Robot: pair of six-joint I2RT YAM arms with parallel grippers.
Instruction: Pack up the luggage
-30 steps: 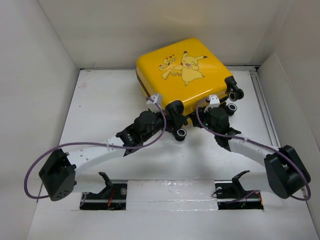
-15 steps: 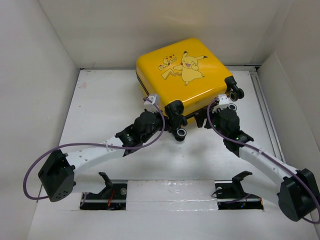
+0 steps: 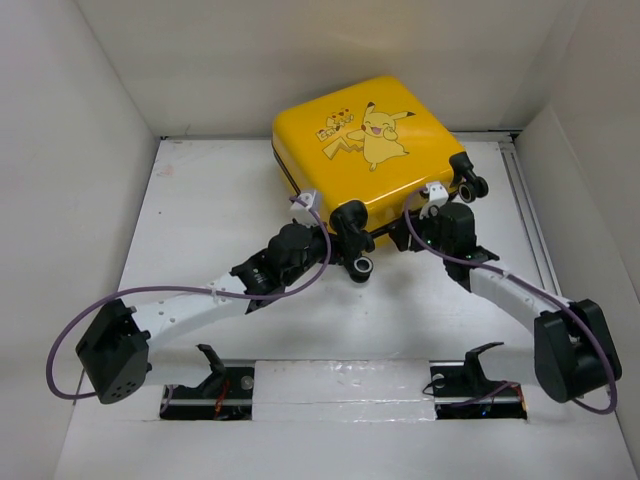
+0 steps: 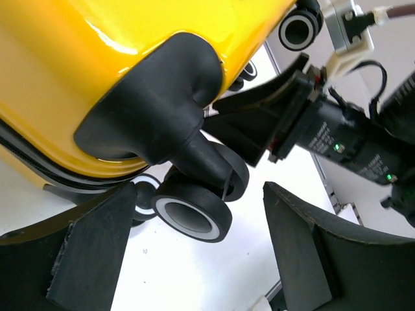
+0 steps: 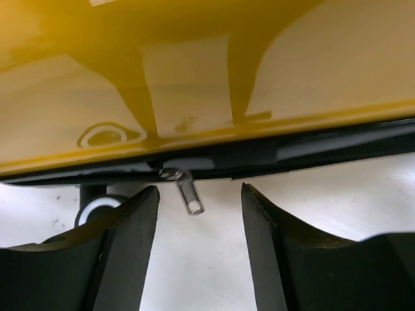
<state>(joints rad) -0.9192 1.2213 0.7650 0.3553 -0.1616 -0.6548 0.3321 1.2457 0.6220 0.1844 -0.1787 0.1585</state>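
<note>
Left gripper (image 3: 345, 235) stands open at the near corner of the luggage (image 3: 365, 150), its fingers (image 4: 91, 249) spread and grasping nothing. In the gap between them, touching neither, sits a black wheel (image 4: 194, 217) with a pale ring. It hangs on a short stem under a black corner housing (image 4: 152, 103). Above and beyond the fingers curves the glossy yellow shell. A second wheel (image 4: 298, 29) shows far off, past the right finger.

Right gripper (image 3: 418, 222), likewise released and empty, faces the luggage's near side further right. Its fingers (image 5: 123, 253) flank a small metal zipper pull (image 5: 189, 194), which dangles in the gap clear of both. Just beyond the fingertips the black zipper band (image 5: 311, 146) runs across from side to side, with the yellow shell above it and the white table (image 5: 207, 259) below.

Seen from above, the luggage lies flat and shut on the table, beyond both grippers and toward the back wall. Its Pikachu print (image 3: 375, 135) faces up and its wheeled edge is turned toward the fingers.
</note>
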